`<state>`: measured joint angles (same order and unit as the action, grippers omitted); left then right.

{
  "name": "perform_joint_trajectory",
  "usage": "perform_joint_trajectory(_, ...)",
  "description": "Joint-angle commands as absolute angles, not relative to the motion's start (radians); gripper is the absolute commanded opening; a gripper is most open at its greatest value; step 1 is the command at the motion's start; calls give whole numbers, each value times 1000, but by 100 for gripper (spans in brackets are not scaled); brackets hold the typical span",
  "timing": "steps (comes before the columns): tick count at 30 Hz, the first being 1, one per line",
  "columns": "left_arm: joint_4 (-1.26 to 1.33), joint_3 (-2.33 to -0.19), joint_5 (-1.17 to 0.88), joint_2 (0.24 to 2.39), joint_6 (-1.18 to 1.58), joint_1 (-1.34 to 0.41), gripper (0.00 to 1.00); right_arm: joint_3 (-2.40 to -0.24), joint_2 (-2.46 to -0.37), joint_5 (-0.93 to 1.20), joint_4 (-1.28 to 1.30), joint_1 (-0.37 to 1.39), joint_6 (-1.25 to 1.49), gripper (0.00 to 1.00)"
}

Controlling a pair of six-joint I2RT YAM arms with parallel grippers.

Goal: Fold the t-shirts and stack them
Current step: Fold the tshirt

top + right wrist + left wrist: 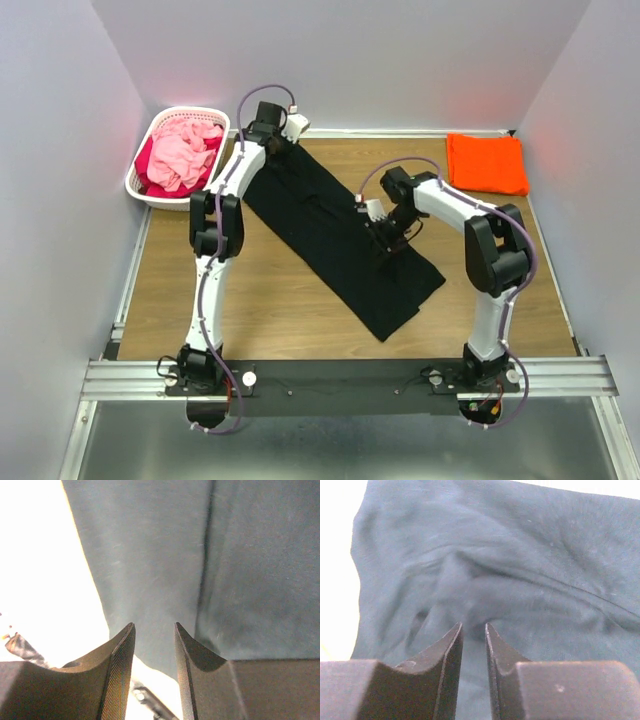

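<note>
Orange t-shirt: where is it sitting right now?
In the top view, the orange t-shirt lies folded at the far right corner of the table, apart from the black t-shirt spread across the middle.

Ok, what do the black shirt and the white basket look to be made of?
Black t-shirt: soft matte knit cloth, probably cotton; it lies limp, with wrinkles and a stitched seam in the left wrist view. Basket: rigid white plastic by the look, slightly glossy, with moulded lattice walls.
</note>
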<state>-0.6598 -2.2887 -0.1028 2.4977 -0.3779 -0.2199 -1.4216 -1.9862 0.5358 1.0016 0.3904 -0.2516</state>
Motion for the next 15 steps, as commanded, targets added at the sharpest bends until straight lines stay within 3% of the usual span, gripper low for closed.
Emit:
perform_joint_trajectory(1,-607,-2245,-163,2328,-373,-219,38,-1552,-1919,646,1090,354,-251,45)
perform_joint_trajectory(2,-571,-2185,-178,2225,-364,-219,44,-1586,-1924,590,1094,347,-262,45)
perform_joint_trajectory(4,-513,-2035,-218,2107,-339,-221,46,-1603,-1951,522,1094,344,-305,45)
perform_joint_trajectory(15,-485,-1689,-241,1959,-230,-221,38,-1540,-2085,379,1022,347,-364,38)
